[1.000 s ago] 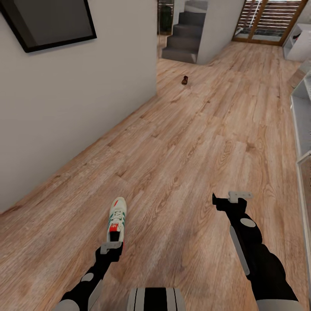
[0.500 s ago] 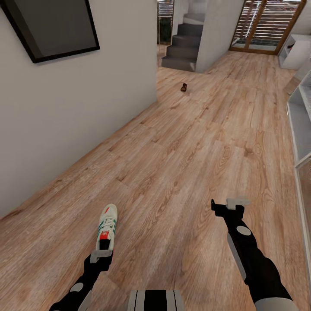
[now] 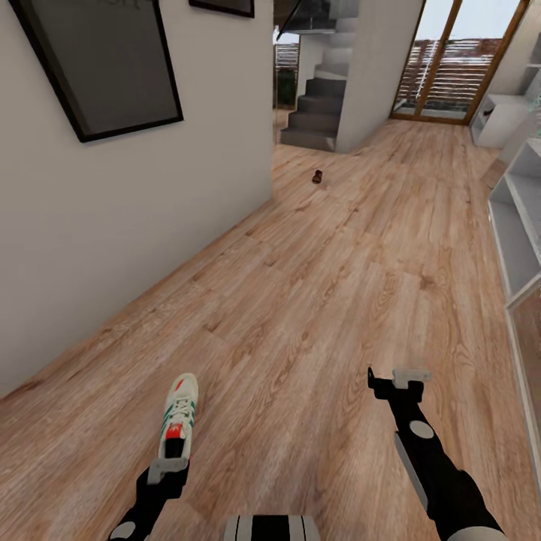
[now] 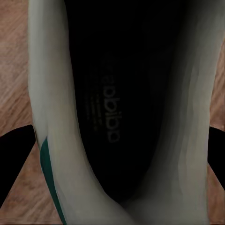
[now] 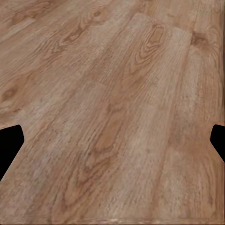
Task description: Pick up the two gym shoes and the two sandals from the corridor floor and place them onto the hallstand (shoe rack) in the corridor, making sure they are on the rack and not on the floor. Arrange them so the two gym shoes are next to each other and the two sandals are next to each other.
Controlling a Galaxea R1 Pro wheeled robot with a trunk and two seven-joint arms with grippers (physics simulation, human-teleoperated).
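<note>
Carrying one gym shoe [image 3: 177,424] in my left hand [image 3: 167,467], fingers clamped at its heel, above the floor [image 3: 315,300]. Right hand [image 3: 409,373] spread wide, empty. A sandal [image 3: 317,176] lies far ahead. Next, I judge: turn toward the shoe rack [image 3: 518,233] alongside.

Dark framed panel [image 3: 105,64] on white wall [image 3: 150,210]; grey stairs [image 3: 312,120] beyond.

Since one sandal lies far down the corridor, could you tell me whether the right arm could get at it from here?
Probably not: the sandal lies far up the floor near the stairs, well beyond the right gripper, though nothing blocks the way.
</note>
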